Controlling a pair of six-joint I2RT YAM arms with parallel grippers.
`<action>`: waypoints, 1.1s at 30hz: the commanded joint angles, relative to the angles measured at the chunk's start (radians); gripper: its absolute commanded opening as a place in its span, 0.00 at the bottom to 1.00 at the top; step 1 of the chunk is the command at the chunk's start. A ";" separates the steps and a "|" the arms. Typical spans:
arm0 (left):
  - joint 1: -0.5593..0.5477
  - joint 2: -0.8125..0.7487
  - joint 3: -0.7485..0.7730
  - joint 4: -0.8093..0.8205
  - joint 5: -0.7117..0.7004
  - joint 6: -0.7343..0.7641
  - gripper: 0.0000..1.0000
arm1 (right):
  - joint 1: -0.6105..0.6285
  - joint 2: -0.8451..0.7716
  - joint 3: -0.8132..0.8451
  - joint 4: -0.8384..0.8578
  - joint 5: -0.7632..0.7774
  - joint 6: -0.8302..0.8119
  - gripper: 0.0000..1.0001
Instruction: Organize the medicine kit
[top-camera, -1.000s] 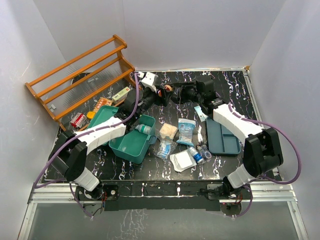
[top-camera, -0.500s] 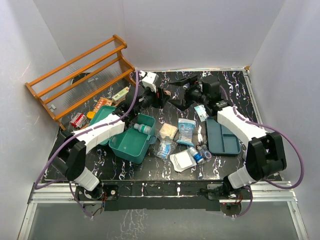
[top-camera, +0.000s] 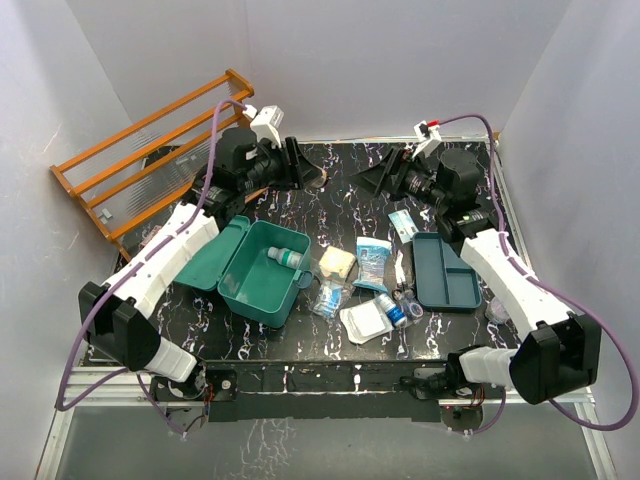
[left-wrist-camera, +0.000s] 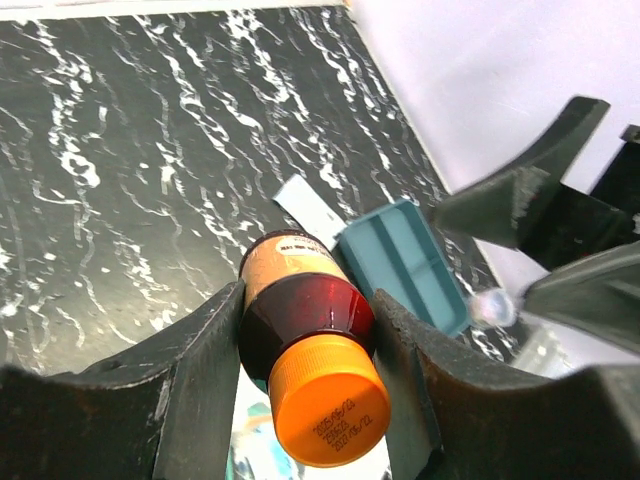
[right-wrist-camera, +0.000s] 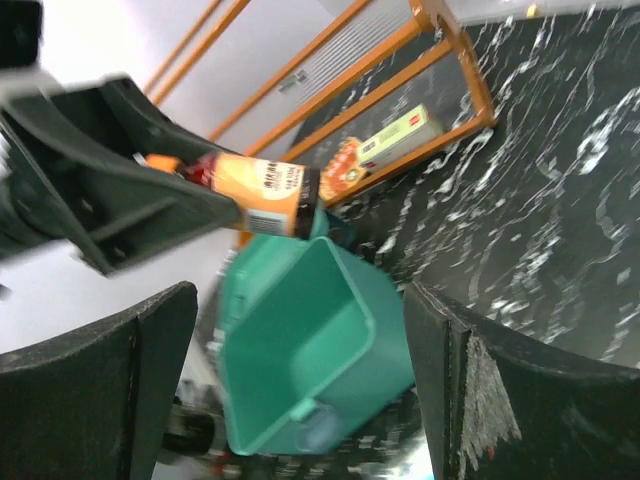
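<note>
A black, white-veined marbled table (top-camera: 340, 205) has an orange wooden slatted rack (top-camera: 150, 150) at its far left corner. A flat teal plastic divided tray (top-camera: 445, 272) lies on the right. Left of it are a clear blue-printed sachet (top-camera: 372, 263), a beige pad (top-camera: 336, 262), a white square packet (top-camera: 366, 322) and a small blue-labelled bottle (top-camera: 392, 310). An amber bottle with an orange cap (left-wrist-camera: 305, 340) is off the table.

Black, white-veined table (top-camera: 330, 200). Open teal medicine kit (top-camera: 245, 282) at 8 o'clock. Teal divided tray (top-camera: 445, 275) at 4 o'clock. Wooden rack (top-camera: 160, 160) at 10 o'clock, at the table's edge. Centre to 5 o'clock, close together: beige pad (top-camera: 337, 262), clear pouch (top-camera: 372, 262), white square packet (top-camera: 365, 322), small bottles (top-camera: 390, 308).
</note>
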 joint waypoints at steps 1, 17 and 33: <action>0.013 -0.043 0.127 -0.193 0.166 -0.084 0.39 | 0.033 -0.045 0.056 -0.009 -0.049 -0.475 0.81; 0.014 -0.069 0.094 -0.145 0.397 -0.259 0.41 | 0.264 -0.018 0.103 -0.069 -0.045 -0.888 0.76; 0.015 -0.128 0.036 -0.143 0.390 -0.348 0.44 | 0.295 0.013 0.111 -0.113 0.009 -0.952 0.61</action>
